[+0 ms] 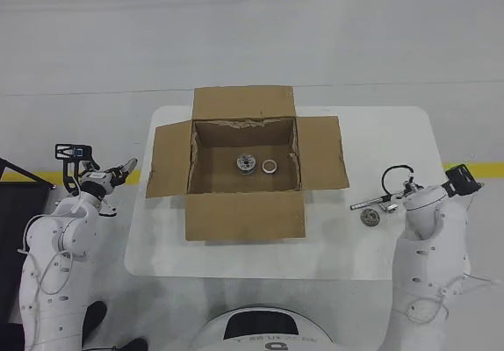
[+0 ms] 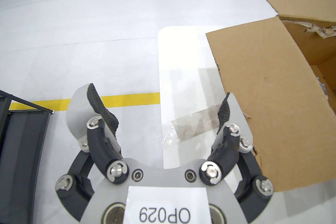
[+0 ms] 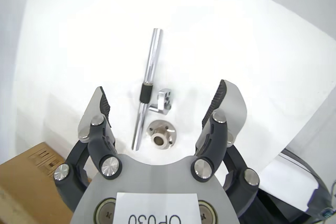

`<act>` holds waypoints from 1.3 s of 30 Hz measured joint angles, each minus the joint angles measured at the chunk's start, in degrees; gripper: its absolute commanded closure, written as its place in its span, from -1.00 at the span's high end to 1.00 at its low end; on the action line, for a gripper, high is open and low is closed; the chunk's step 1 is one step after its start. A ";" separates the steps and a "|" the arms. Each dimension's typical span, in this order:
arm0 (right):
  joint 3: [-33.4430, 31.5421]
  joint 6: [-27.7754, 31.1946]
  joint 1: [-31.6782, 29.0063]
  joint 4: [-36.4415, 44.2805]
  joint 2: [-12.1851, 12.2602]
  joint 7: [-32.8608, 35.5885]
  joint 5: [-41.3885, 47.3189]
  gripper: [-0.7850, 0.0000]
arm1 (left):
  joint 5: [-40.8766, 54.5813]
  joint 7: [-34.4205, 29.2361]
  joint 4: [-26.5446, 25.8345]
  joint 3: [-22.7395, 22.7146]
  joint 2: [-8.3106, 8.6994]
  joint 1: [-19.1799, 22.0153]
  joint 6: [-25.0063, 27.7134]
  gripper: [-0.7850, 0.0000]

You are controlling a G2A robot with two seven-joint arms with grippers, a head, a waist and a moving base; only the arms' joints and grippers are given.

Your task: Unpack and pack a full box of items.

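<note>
A brown corrugated cardboard box [image 1: 245,215] stands at the middle of a glossy white, round-cornered table [image 1: 234,259], all four flaps folded outward and one inner edge torn ragged. On its floor lie a small silver round part [image 1: 246,162] and, just beside it, a pale ring [image 1: 270,165]. The right gripper [image 3: 162,86] hangs with its fingers spread wide above three metal pieces laid out on the table to the box's right. These are a polished steel rod [image 3: 151,72] wearing a short black sleeve, a small angled bracket [image 3: 164,100] with drilled holes touching the rod, and a round flanged hub [image 3: 160,135] with a centre bore, just beside both. The left gripper [image 2: 159,91] is held at the table's left edge, beside the box's left flap. Its ribbed black rubber pads [image 2: 101,107] are wide apart with nothing between them. A strip of scuffed clear tape [image 2: 195,122] is stuck to the tabletop below it. Each wrist plate of brushed metal carries a white label with black print.
</note>
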State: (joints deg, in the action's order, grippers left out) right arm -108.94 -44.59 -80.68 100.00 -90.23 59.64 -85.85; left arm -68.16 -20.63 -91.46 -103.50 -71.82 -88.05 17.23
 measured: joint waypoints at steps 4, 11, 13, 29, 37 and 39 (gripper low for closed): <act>-1.30 2.94 0.87 -2.53 -0.24 2.96 -1.83 -0.24 | 0.00 0.00 0.00 0.00 0.00 0.00 0.00 1.00; -0.42 5.30 2.56 -6.24 -1.34 5.33 -7.16 -0.15 | 0.00 0.00 0.00 0.00 0.00 0.00 0.00 1.00; -0.22 5.83 2.71 -6.35 -1.66 5.87 -8.31 -0.15 | 0.00 0.00 0.00 0.00 0.00 0.00 0.00 1.00; -0.61 5.25 7.80 -15.26 -4.48 5.30 -15.39 -0.25 | 0.00 0.00 0.00 0.00 0.00 0.00 0.00 1.00; -2.60 5.48 10.52 -18.75 -5.15 5.53 -17.68 -0.65 | 0.00 0.00 0.00 0.00 0.00 0.00 0.00 1.00; -3.28 5.71 10.89 -19.11 -5.27 5.75 -18.17 -1.00 | 0.00 0.00 0.00 0.00 0.00 0.00 0.00 1.00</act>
State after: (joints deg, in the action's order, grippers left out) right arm -112.21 -38.88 -69.79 80.89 -95.51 65.40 -104.02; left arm -68.16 -20.63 -91.46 -103.50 -71.82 -88.05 17.23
